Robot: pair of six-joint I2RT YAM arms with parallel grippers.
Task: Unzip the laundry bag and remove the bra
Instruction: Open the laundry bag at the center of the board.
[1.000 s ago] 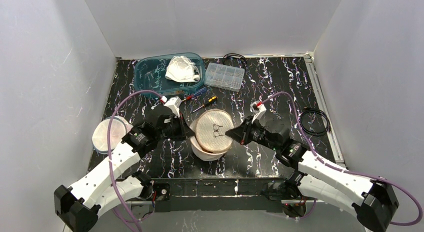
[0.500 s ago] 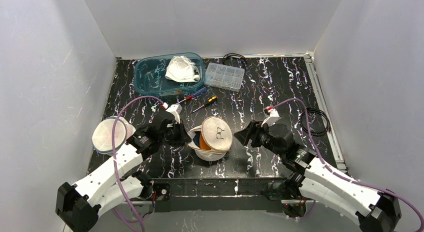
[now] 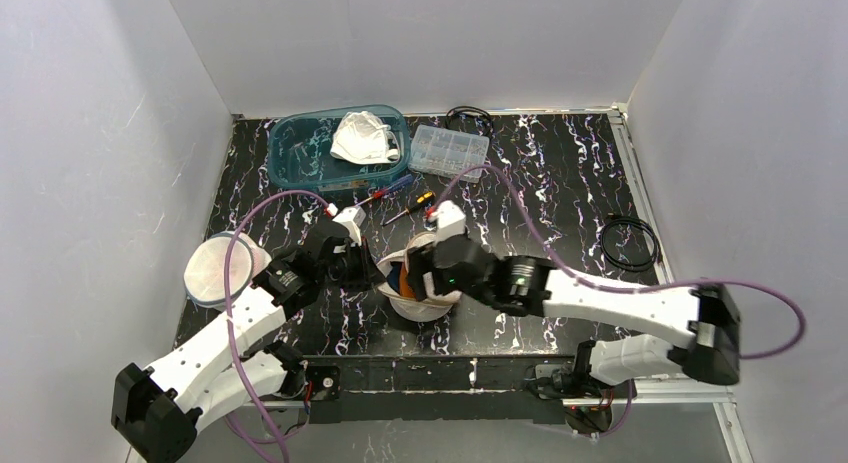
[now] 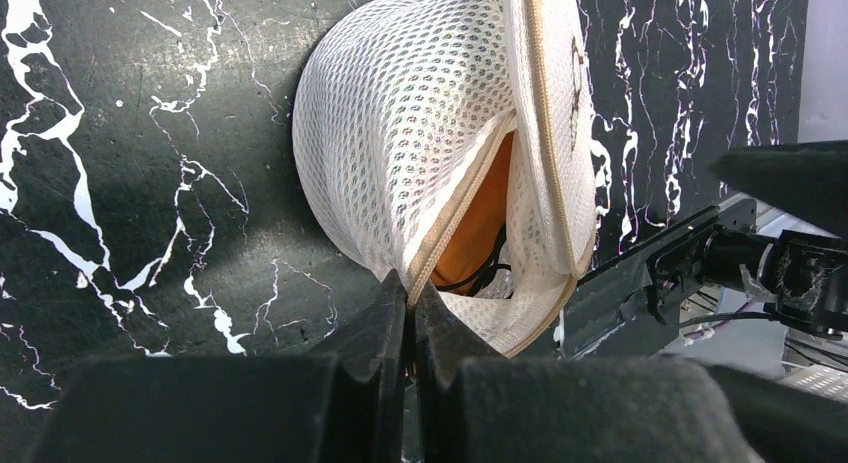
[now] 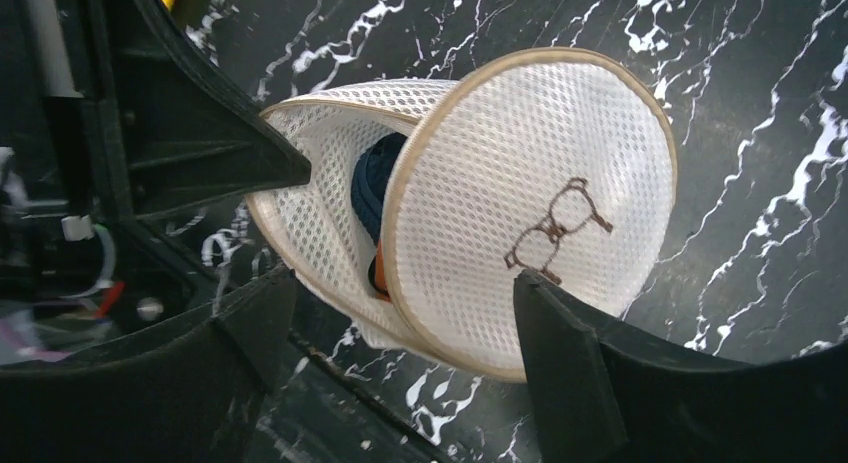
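The white mesh laundry bag (image 3: 418,308) lies near the front middle of the table, its zip undone and its round lid (image 5: 530,203) with a glasses emblem standing ajar. Through the gap shows the orange bra (image 4: 480,218) with black straps, still inside, next to some dark blue fabric (image 5: 368,188). My left gripper (image 4: 410,288) is shut on the beige zip rim of the laundry bag (image 4: 400,133) at its left side. My right gripper (image 5: 400,283) hovers open over the bag, one finger on each side of the lid, holding nothing. In the top view, the right gripper (image 3: 432,273) hides much of the bag.
A second flat mesh bag (image 3: 218,268) lies at the left edge. A teal bin (image 3: 295,153) with white cloth (image 3: 362,138) and a clear parts box (image 3: 450,151) stand at the back. Two screwdrivers (image 3: 408,209) lie behind the bag. A black cable coil (image 3: 630,243) lies right.
My right gripper let go at the bag's right side, opened wide and swung left over the bag. The lid went from lying shut to standing ajar. The left gripper kept its hold.
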